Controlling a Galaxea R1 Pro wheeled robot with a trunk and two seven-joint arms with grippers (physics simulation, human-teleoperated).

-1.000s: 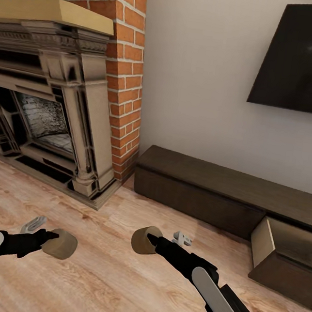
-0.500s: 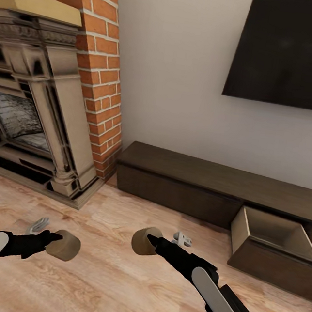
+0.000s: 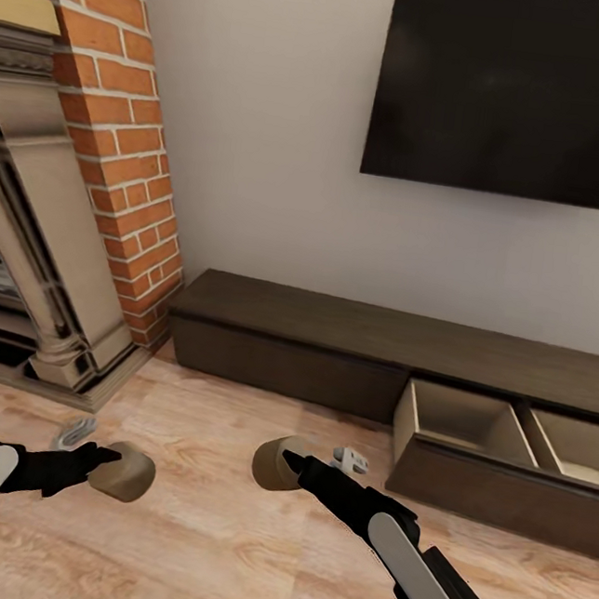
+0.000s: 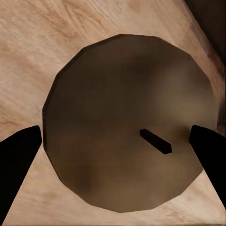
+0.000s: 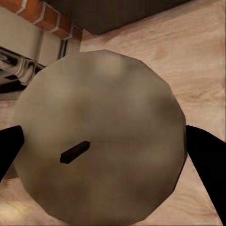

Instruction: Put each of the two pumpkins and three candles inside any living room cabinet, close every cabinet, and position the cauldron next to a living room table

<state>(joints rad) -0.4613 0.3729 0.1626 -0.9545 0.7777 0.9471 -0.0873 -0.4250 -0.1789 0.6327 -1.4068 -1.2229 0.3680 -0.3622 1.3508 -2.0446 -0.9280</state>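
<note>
My left gripper (image 3: 111, 457) is shut on a tan candle (image 3: 125, 473), held low over the wood floor. The left wrist view has this candle's (image 4: 127, 122) wick end facing the camera, a black fingertip (image 4: 19, 155) on each side. My right gripper (image 3: 293, 463) is shut on another tan candle (image 3: 272, 462). In the right wrist view that candle (image 5: 99, 141) sits between the dark fingertips (image 5: 207, 155). Ahead, the long dark-brown cabinet (image 3: 314, 334) runs along the wall. Its right drawer (image 3: 498, 441) stands pulled out, and the pale inside I can see holds nothing.
A black TV (image 3: 512, 91) hangs on the wall above the cabinet. At the left stand a red brick column (image 3: 117, 108) and the ornate fireplace surround (image 3: 26, 238). Bare wood floor (image 3: 215, 533) lies between me and the cabinet.
The whole picture has shifted left, so the camera has turned right. More of the open drawer and TV shows. Both grippers keep their candles in the same pose.
</note>
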